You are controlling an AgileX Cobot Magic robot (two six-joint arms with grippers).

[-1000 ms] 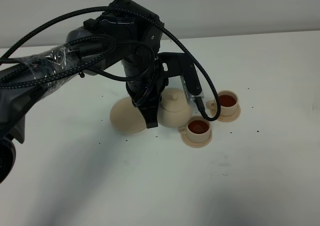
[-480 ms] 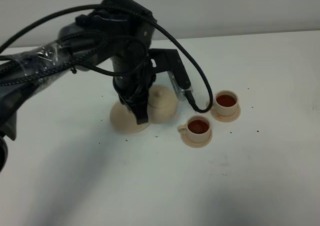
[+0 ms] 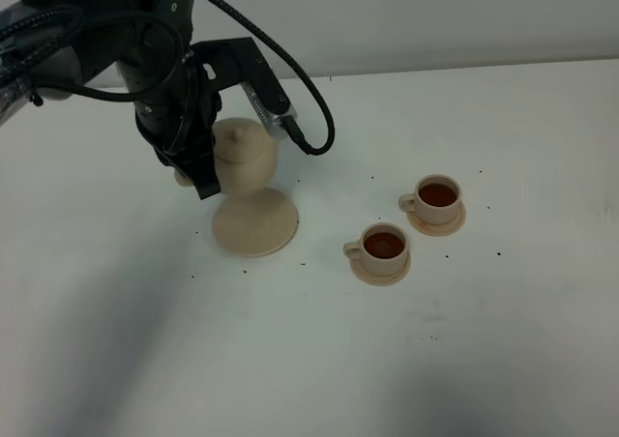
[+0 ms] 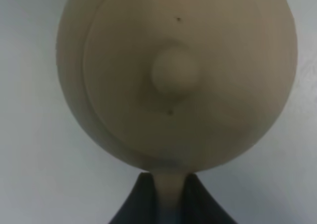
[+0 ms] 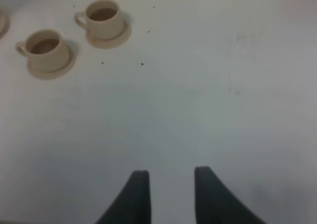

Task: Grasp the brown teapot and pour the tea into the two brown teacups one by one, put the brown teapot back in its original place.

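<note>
My left gripper [image 3: 200, 178] is shut on the loop handle of the brown teapot [image 3: 244, 154] and holds it upright in the air, just behind and left of the wide round saucer plate [image 3: 255, 224]. In the left wrist view the teapot [image 4: 173, 75] fills the frame, with its handle pinched in the gripper [image 4: 171, 187]. The two brown teacups [image 3: 384, 245] [image 3: 437, 196] stand on their saucers to the right, both holding dark tea. They also show in the right wrist view [image 5: 47, 48] [image 5: 103, 17]. My right gripper [image 5: 171, 173] is open and empty over bare table.
The white table [image 3: 484, 340] carries a few small dark specks. The left arm's black cable [image 3: 309, 118] loops out to the right of the teapot. The table's far edge meets a pale wall. The right arm is out of the exterior high view.
My left arm has carried the teapot left and back, away from the teacups, past the saucer plate and higher. The plate is now uncovered. The cups have not moved.
</note>
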